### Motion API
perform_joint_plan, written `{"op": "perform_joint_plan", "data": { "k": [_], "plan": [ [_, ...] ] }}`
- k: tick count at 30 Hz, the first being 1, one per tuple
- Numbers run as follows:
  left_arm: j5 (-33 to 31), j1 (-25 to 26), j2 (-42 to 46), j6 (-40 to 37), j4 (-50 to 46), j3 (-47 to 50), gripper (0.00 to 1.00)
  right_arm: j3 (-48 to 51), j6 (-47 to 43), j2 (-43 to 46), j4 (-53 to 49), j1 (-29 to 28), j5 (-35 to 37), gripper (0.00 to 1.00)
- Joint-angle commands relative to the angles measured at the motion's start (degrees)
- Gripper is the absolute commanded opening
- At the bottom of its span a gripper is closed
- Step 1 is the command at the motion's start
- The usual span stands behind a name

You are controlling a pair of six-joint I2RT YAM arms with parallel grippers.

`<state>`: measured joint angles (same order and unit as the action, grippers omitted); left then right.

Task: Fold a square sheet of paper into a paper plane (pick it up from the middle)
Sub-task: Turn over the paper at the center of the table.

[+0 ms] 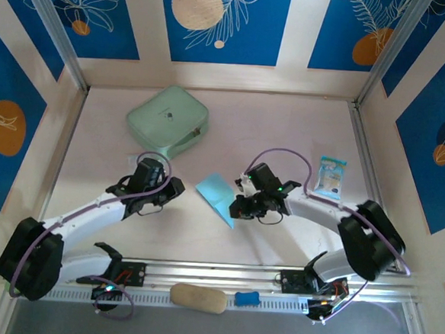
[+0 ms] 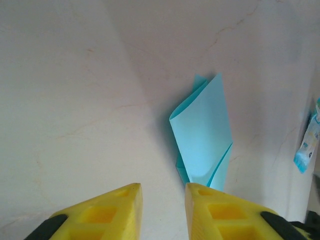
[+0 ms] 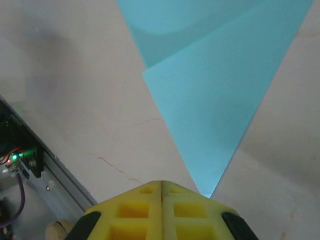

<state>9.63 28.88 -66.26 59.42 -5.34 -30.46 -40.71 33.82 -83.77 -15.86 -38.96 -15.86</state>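
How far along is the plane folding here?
Early. Done: the sheet of paper already has overlapping folded layers and a pointed end. In hand: right gripper shut at that point; left gripper open, apart from it. Left: flattening and the narrower dart folds.

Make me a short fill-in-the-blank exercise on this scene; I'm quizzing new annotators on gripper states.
1. The left gripper is ___, with a gap between its fingers.
2. The right gripper is ___, its fingers pressed together.
3. The folded paper lies on the table ___ the two grippers.

Missing words: open; shut; between.
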Motion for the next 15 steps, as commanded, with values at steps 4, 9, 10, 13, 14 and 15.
{"op": "perform_joint_plan", "data": {
  "k": [4,9,10,13,14,15],
  "plan": [
    [2.3,-0.3,-0.8,0.1,1.6,-0.5,0.25,-0.2,3.3,-5.2,3.0,0.7,-6.4,0.03],
    [2.7,-0.3,-1.7,0.1,2.4,-0.4,0.23,2.7,7.2,-9.6,5.7,0.6,-7.0,0.03],
    [3.0,-0.3,-2.0,0.0,2.5,-0.6,0.23,3.3,7.9,-10.1,5.7,0.7,-6.5,0.03],
    [3.6,-0.3,-2.5,0.0,2.9,-0.6,0.22,6.0,11.5,-10.9,8.4,0.4,-5.9,0.03],
    [3.9,-0.3,-2.7,-0.1,3.3,-0.6,0.22,6.9,13.4,-10.9,9.7,0.2,-5.5,0.03],
    [4.2,-0.3,-3.0,0.0,3.5,-0.6,0.22,7.8,15.3,-10.8,10.8,-0.1,-5.0,0.03]
  ]
}}
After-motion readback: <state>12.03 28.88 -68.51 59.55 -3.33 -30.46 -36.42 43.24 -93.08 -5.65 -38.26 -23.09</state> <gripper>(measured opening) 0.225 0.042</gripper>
